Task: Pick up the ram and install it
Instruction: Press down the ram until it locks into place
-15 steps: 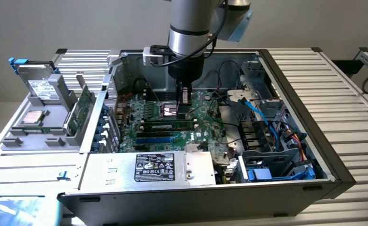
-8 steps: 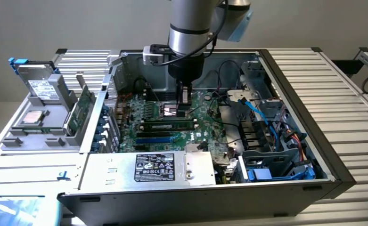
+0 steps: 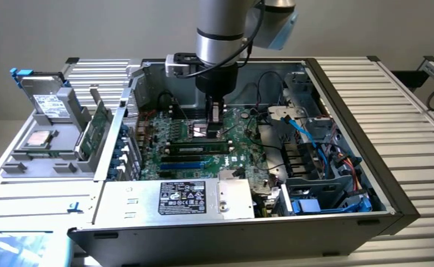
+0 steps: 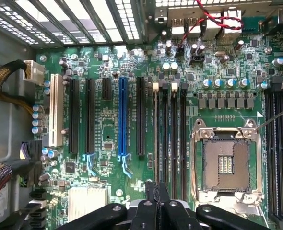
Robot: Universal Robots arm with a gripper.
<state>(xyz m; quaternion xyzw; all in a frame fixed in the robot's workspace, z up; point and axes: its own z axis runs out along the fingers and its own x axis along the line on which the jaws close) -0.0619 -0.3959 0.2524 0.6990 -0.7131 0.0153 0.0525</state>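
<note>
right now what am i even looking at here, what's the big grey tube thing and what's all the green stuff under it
The grey tube is a robot arm reaching down into an open computer case. One picture comes from a camera beside the rig; the other from a camera on the arm's wrist, looking straight down. The green stuff is the motherboard, with long black slots and an empty processor socket. The arm's claw is shut, low over the memory slots. A ram stick sits on the board in the outside view. The claw holds nothing.
</note>
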